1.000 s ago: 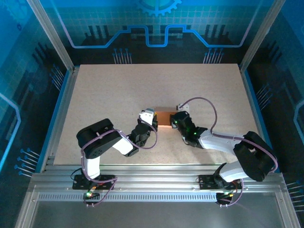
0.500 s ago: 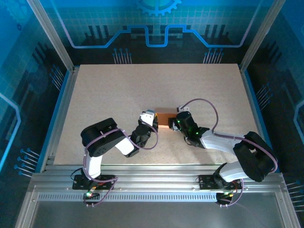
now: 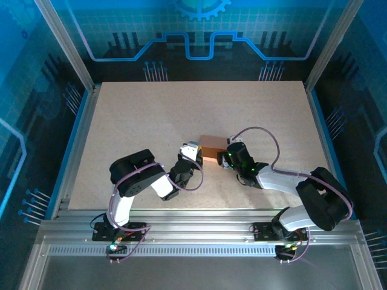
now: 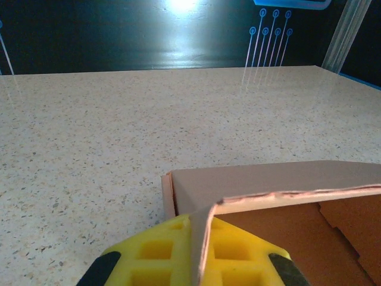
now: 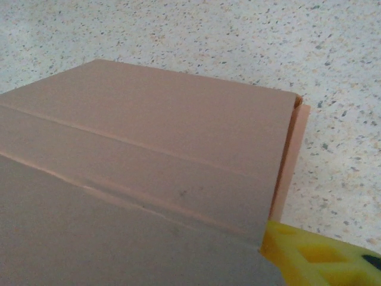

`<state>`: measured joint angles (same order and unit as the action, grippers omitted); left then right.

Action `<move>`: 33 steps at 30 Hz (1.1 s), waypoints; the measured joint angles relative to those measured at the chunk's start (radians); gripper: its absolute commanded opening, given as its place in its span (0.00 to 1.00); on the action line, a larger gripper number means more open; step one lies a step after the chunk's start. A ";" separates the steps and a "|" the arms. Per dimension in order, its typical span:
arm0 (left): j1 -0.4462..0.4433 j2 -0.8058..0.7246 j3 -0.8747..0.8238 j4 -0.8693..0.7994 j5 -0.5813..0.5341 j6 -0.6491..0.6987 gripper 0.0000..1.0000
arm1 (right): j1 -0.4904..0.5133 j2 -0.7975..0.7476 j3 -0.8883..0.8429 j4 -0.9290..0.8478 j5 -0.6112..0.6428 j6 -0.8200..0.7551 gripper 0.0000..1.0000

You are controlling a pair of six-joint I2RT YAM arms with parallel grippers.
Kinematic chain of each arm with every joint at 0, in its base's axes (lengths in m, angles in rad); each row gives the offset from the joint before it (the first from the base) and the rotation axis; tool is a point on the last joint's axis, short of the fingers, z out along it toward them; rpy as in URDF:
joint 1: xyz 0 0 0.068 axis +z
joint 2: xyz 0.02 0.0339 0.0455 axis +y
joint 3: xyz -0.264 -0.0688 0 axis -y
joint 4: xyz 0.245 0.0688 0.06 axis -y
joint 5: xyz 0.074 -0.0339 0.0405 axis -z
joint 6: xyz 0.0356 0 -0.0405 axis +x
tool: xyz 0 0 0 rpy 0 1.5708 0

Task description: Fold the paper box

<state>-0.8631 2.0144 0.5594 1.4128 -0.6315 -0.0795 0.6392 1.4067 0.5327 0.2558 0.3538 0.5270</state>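
Paper box [image 3: 213, 147] on table [image 3: 151, 115], left fingers [image 4: 161, 250] clamped on its wall, right fingers [image 5: 309, 253] spread unclear.

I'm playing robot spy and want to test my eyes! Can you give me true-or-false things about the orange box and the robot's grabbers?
1. The paper box is plain orange cardboard. True.
2. The left gripper pinches a flap of the box between its yellow pads. True.
3. The box sits at the far edge of the table. False: it lies near the middle.
4. The box has pictures printed on it. False: it is unprinted.
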 measured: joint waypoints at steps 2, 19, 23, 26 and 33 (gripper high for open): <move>-0.001 0.001 0.000 0.000 0.000 0.000 0.00 | 0.000 0.000 -0.005 0.006 -0.009 -0.006 0.62; -0.004 0.034 0.001 0.007 -0.001 -0.019 0.00 | -0.002 -0.234 -0.126 -0.013 -0.057 -0.055 0.86; -0.004 0.034 0.001 0.007 -0.001 -0.019 0.00 | -0.012 -0.338 -0.167 -0.065 -0.056 -0.054 0.89; -0.004 0.034 0.001 0.007 -0.001 -0.019 0.00 | -0.019 -0.435 -0.198 -0.112 -0.048 -0.065 0.89; -0.004 0.035 0.005 0.006 0.000 -0.019 0.00 | -0.090 -0.726 -0.244 -0.254 -0.064 -0.147 0.90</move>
<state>-0.8673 2.0495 0.5644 1.4193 -0.6319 -0.0982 0.5488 0.6807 0.2890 0.0013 0.2901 0.3801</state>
